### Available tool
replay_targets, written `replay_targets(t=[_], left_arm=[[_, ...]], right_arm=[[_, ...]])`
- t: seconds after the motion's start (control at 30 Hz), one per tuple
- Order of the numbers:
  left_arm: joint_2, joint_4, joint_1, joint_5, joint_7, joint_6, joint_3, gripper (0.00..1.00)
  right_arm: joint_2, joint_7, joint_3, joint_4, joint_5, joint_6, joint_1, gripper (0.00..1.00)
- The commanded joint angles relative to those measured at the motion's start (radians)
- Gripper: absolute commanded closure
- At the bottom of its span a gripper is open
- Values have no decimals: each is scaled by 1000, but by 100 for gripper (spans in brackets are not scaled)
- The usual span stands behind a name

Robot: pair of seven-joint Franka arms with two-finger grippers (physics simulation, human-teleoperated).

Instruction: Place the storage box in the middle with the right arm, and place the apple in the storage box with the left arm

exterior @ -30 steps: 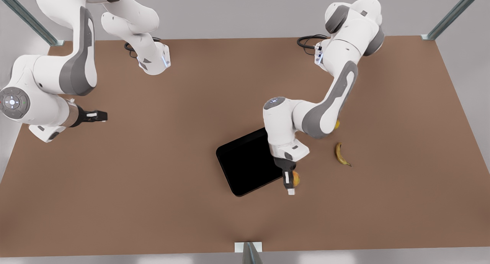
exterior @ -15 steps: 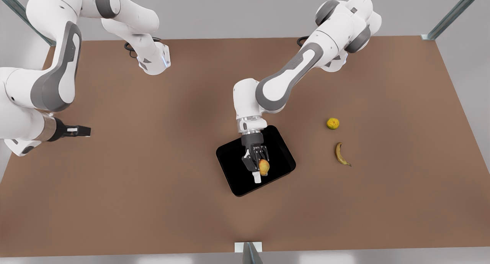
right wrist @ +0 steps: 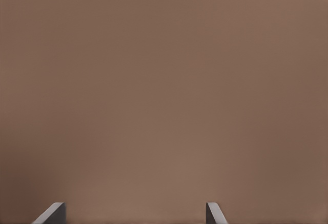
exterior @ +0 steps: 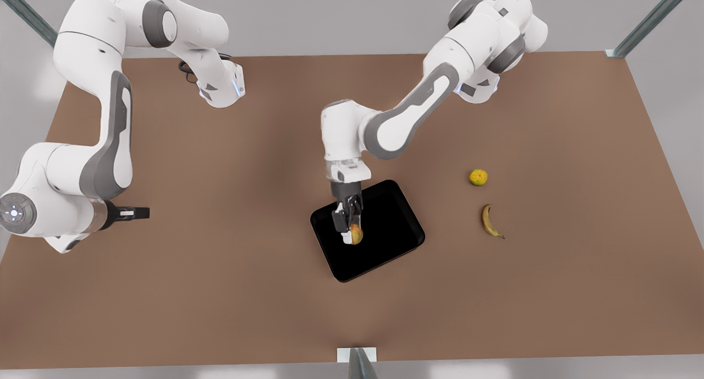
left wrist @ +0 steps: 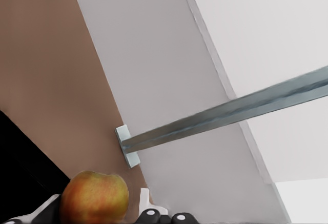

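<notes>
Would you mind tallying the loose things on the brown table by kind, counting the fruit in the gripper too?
Apples: 1, the apple held by the left gripper over the storage box
Bananas: 1, the banana
Bumpy yellow-green fruits: 1, the round fruit
Storage boxes: 1
Total: 4
The right gripper waits open at the front view's left.

Glossy black storage box (exterior: 379,241), shallow, rounded corners, flat on the table near centre, turned askew. Red-orange apple (exterior: 356,234) with yellow patches, pinched in the left claw (exterior: 350,233), hanging over the box just left of its middle.
</notes>
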Motion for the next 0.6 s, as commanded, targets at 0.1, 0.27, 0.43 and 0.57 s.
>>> replay_targets(t=[0.1,0.27,0.43,0.57], left_arm=[[0,1,0,-1299,38,-11,0,0],[-44,3,38,-1168,124,-97,32,0],[-385,-224,135,-1161,902,-444,282,0],[-590,-282,231,-1214,1908,-795,650,0]], right_arm=[[3,1,0,0,0,0,0,0],[6,0,2,0,0,0,0,0],[8,1,0,1,0,2,0,0],[8,1,0,1,0,2,0,0]])
